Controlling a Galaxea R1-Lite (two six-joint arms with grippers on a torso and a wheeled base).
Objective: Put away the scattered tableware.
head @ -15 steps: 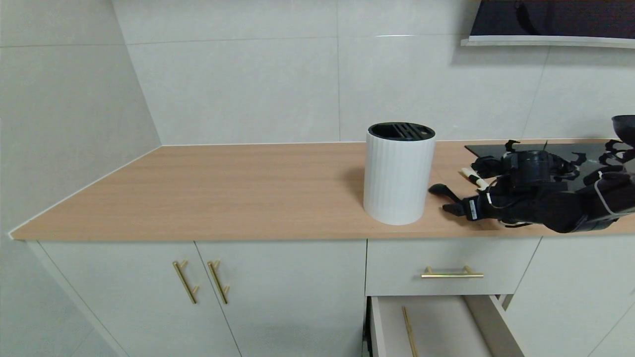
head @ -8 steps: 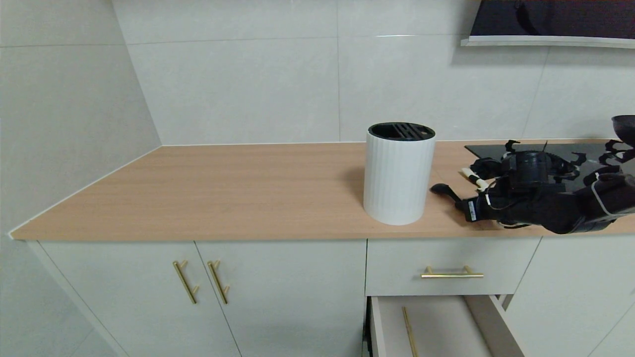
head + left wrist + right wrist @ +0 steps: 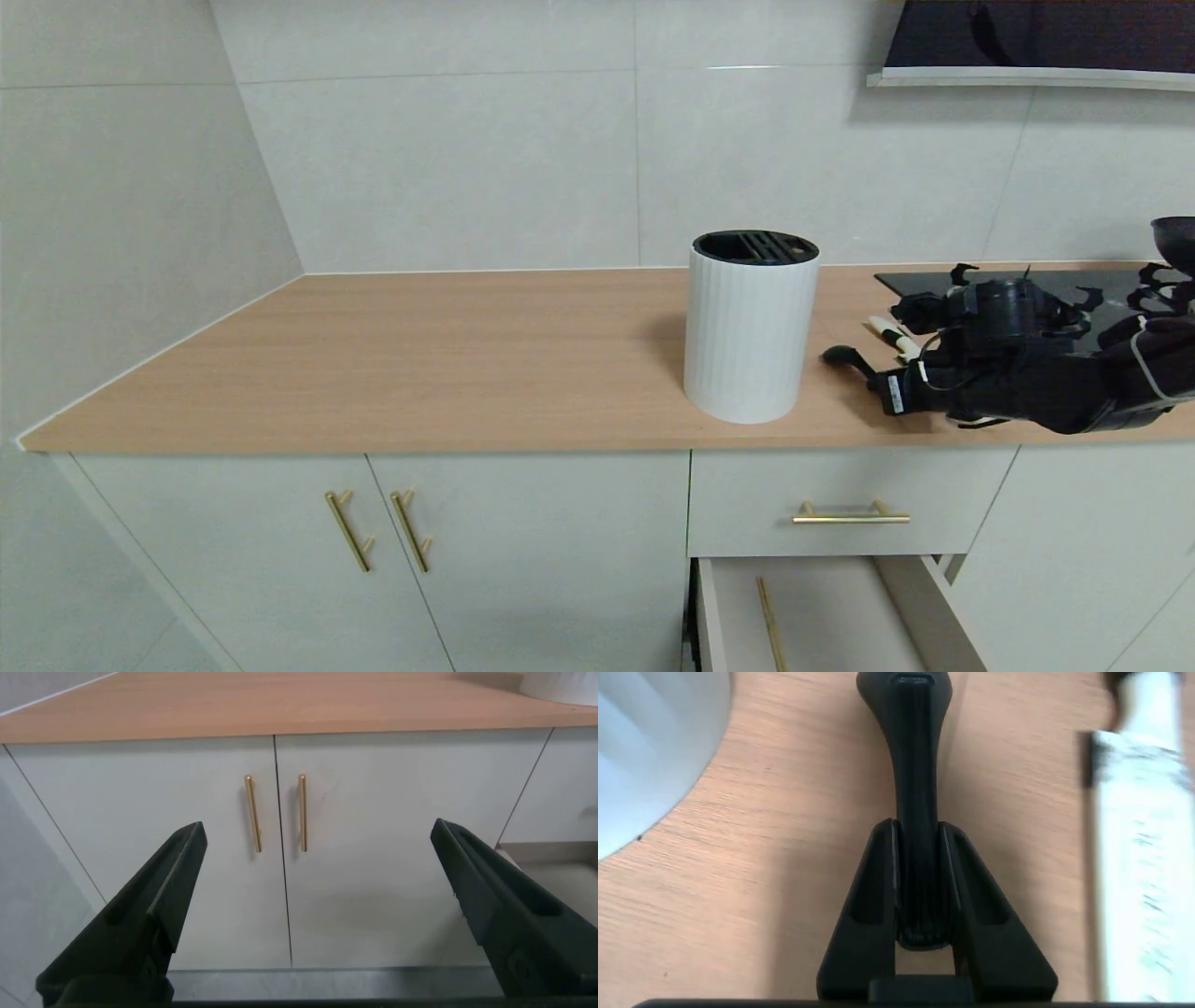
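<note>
R gripper low at frame right, by counter front edge, clamped on black utensil handle, white holder stood just left, L gripper gaped empty before cabinet doors

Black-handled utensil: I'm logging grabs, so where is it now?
In the head view the black-handled utensil is on the right of the counter, just right of the white holder, its handle gripped by the right claw, a white-handled utensil beside it.
</note>
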